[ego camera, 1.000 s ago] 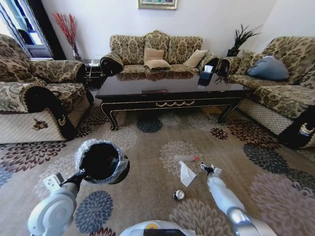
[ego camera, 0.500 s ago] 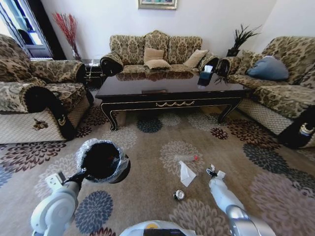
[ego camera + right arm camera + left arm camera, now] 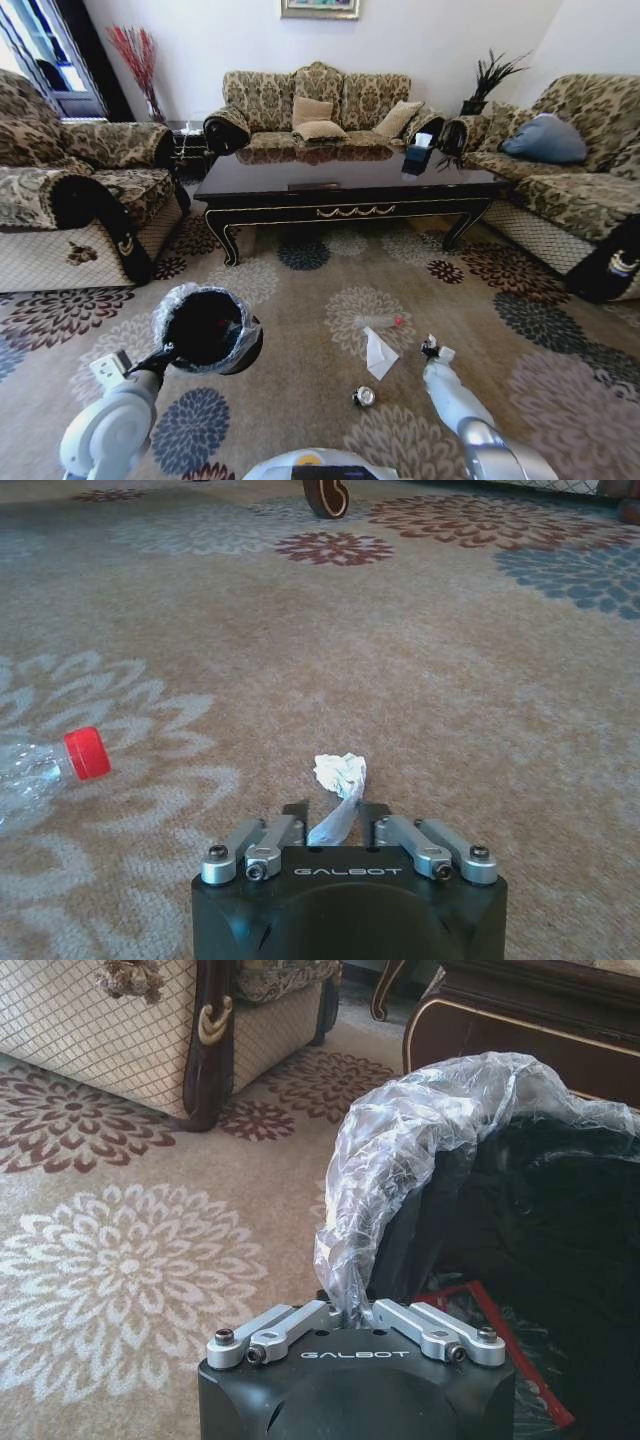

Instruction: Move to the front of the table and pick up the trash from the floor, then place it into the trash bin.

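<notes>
the right gripper point(image 3: 335, 815) is closing its jaws on a small white scrap point(image 3: 340, 775) that lies on the carpet point(image 3: 480, 300), on the robot's right, near the clear bottle point(image 3: 380, 322) with its red cap. the left gripper point(image 3: 352, 1310) has its jaws clamped on the rim of the trash bin point(image 3: 205, 328), pinching the crinkled liner and holding the black bin off the floor on the robot's left. the folded white paper point(image 3: 378, 353) and the small silvery can point(image 3: 364, 397) lie on the carpet between the two arms, well short of the front edge of the table point(image 3: 350, 185).

the step in hand looks like grasping the scrap to carry it to the bin. to do it well, the grip should be firm, since the scrap is light and only its tail is between the jaws. it should be brought right above the bin's dark mouth before release, clear of the liner's raised fold. the bin's mouth should face up toward it, so that the scrap drops inside.
</notes>
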{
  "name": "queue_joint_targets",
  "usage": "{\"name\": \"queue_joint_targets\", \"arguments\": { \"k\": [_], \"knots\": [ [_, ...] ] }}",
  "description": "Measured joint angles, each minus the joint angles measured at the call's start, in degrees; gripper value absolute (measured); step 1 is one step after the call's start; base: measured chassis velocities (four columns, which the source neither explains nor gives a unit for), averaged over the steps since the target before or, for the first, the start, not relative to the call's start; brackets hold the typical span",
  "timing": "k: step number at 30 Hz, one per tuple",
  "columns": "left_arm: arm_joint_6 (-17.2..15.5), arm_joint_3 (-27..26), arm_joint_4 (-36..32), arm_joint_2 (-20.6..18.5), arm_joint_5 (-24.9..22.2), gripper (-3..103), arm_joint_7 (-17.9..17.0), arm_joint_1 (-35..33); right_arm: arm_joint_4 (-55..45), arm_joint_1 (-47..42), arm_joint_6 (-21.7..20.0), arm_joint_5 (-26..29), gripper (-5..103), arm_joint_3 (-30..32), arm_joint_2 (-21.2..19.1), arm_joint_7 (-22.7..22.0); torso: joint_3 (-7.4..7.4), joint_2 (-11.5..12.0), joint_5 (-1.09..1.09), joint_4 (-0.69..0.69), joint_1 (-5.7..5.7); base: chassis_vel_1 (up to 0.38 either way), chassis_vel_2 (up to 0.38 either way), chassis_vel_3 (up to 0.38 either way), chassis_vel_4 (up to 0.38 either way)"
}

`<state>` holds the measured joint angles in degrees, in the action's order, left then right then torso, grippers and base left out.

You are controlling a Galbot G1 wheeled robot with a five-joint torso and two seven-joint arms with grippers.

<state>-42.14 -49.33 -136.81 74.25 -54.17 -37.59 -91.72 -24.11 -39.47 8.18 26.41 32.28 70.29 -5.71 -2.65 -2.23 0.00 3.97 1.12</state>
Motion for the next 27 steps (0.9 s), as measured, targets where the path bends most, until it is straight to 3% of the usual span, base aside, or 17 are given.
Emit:
{"name": "queue_joint_targets", "arguments": {
  "k": [3, 6, 8, 20, 25, 27],
  "knots": [
    [0.0, 0.0, 0.0, 0.1, 0.0, 2, 0.0, 0.0, 0.0, 0.0, 0.0, -0.7, 21, 0.0, 0.0, -0.1, 0.00, 0.0, 0.00, 0.00, 0.00, 0.000, 0.000, 0.000, 0.000],
    [0.0, 0.2, 0.0, 0.3, 0.1, 2, -0.1, 0.1, -0.1, -0.4, -0.3, -2.3, 5, 0.3, -0.2, -0.6, 0.00, 0.0, 0.00, 0.00, 0.00, 0.000, 0.000, 0.000, 0.000],
    [0.0, 0.4, 0.1, 0.4, 0.3, 2, -0.1, 0.2, -0.8, -1.0, -0.3, -2.5, 2, 0.4, -0.5, -0.7, 0.00, 0.0, 0.00, 0.02, 0.00, 0.000, 0.000, 0.000, 0.000],
    [0.0, 1.7, 0.6, 0.6, 0.9, 2, -0.1, 0.9, -10.0, -7.4, -0.1, 0.3, 0, -0.8, -2.4, 0.1, 0.00, 0.0, 0.00, 0.00, 0.00, 0.000, 0.000, 0.000, 0.000],
    [0.0, 2.1, 1.0, 0.5, 0.9, 2, 0.0, 1.4, -22.2, -13.4, -0.2, 4.0, 0, -3.0, -4.3, -0.2, 0.00, 0.0, 0.03, 0.01, 0.00, 0.000, 0.000, 0.000, 0.000],
    [0.0, 2.5, 1.2, 0.1, 0.9, 2, 0.0, 1.9, -32.0, -17.3, -0.3, 6.7, 0, -4.4, -6.5, 0.1, 0.00, 0.0, 0.00, -0.01, 0.00, 0.000, 0.000, 0.000, 0.000]
  ]
}}
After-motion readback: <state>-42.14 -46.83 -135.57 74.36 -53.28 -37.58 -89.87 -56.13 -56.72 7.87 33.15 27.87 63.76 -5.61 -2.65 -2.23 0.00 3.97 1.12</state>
